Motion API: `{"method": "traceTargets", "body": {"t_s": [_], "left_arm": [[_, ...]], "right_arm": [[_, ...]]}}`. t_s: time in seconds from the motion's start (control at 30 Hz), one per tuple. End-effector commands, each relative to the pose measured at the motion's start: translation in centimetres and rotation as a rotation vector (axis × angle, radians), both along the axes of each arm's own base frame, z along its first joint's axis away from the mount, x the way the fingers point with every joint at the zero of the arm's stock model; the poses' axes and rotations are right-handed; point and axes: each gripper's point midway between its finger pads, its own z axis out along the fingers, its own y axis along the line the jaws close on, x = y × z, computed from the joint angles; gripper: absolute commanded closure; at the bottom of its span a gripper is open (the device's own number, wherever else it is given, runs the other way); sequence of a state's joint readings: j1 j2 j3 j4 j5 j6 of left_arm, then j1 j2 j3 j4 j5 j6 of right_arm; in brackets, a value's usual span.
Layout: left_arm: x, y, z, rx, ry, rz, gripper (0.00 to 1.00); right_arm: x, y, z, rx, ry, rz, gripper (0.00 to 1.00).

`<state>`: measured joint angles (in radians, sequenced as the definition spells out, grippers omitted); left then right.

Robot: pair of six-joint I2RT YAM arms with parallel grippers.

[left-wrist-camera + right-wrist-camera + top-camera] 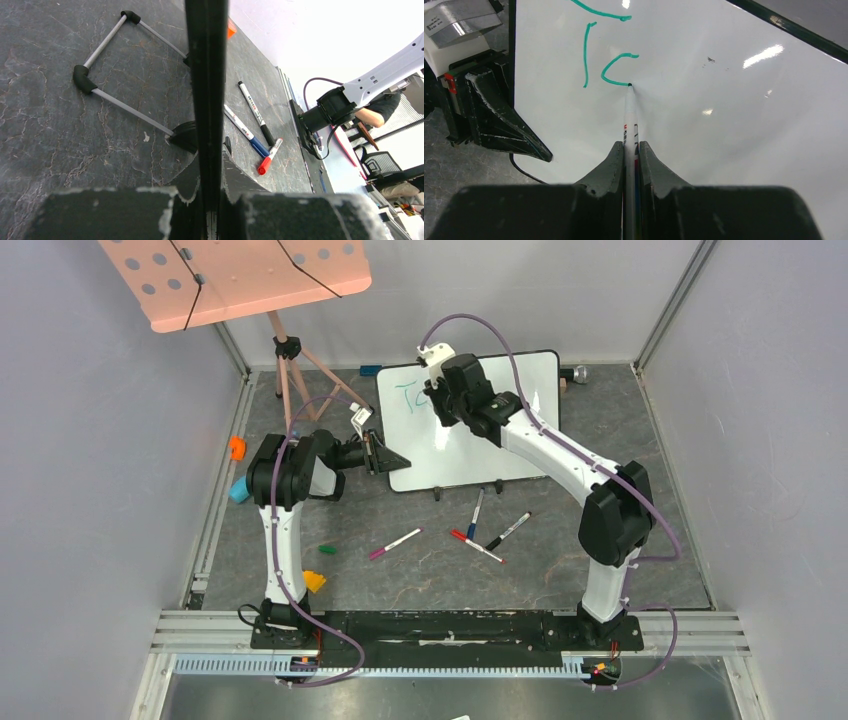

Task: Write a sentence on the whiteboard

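Observation:
The whiteboard point(520, 430) stands tilted at the back middle of the table. My left gripper point(383, 457) is shut on its left edge, seen as a black bar point(207, 100) between the fingers in the left wrist view. My right gripper point(440, 390) is shut on a white marker point(630, 130) whose tip touches the whiteboard point(724, 125). The sentence point(606, 55) is only a teal "T" and a partly drawn round letter; it also shows small in the top view point(412, 397).
Loose markers lie in front of the board: blue point(476, 513), black point(508, 531), red point(477, 546) and purple point(395, 543). A pink perforated stand tray point(235, 275) on a tripod is at the back left. Orange point(237, 447), green point(327, 549) and yellow point(314, 581) bits lie left.

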<state>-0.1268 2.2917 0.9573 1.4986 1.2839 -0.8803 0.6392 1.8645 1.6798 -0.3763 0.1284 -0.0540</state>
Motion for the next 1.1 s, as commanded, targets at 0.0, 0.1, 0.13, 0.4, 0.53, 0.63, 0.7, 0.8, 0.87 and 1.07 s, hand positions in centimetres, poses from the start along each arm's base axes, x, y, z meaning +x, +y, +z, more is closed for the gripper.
{"method": "traceTargets", "body": {"t_s": [0.0, 0.1, 0.13, 0.4, 0.53, 0.63, 0.7, 0.8, 0.87, 1.07], "left_arm": [[-0.2, -0.6, 0.1, -0.001, -0.089, -0.019, 0.98], [-0.3, -0.6, 0.1, 0.0, -0.088, -0.019, 0.98], [-0.3, -0.6, 0.1, 0.0, -0.088, -0.02, 0.98], [-0.3, -0.7, 0.1, -0.001, -0.087, -0.021, 0.98], [-0.2, -0.6, 0.1, -0.001, -0.087, -0.019, 0.98], [-0.3, -0.7, 0.1, -0.001, -0.088, -0.021, 0.98], [-0.2, -0.6, 0.1, -0.001, -0.086, -0.019, 0.98], [-0.3, -0.7, 0.1, -0.001, -0.088, -0.021, 0.98], [-0.2, -0.6, 0.1, -0.001, -0.088, -0.02, 0.98], [-0.2, -0.6, 0.1, -0.001, -0.084, -0.02, 0.98]], "right_arm": [[1.8, -1.2, 2.4, 0.001, -0.062, -0.067, 1.0], [2.2, -0.8, 2.6, 0.007, -0.066, -0.064, 1.0], [2.3, -0.7, 2.7, 0.008, -0.069, -0.065, 1.0], [2.4, 0.5, 2.4, 0.023, -0.054, -0.011, 1.0], [2.2, 1.1, 2.2, 0.036, -0.043, 0.016, 1.0], [1.9, 1.1, 2.9, 0.052, -0.05, 0.031, 1.0], [1.4, 1.6, 3.6, 0.084, -0.056, 0.063, 1.0], [0.9, 1.7, 4.5, 0.115, -0.072, 0.091, 1.0], [0.7, 1.3, 5.0, 0.122, -0.084, 0.089, 1.0], [-0.1, 0.1, 6.8, 0.179, -0.117, 0.087, 1.0]]}}
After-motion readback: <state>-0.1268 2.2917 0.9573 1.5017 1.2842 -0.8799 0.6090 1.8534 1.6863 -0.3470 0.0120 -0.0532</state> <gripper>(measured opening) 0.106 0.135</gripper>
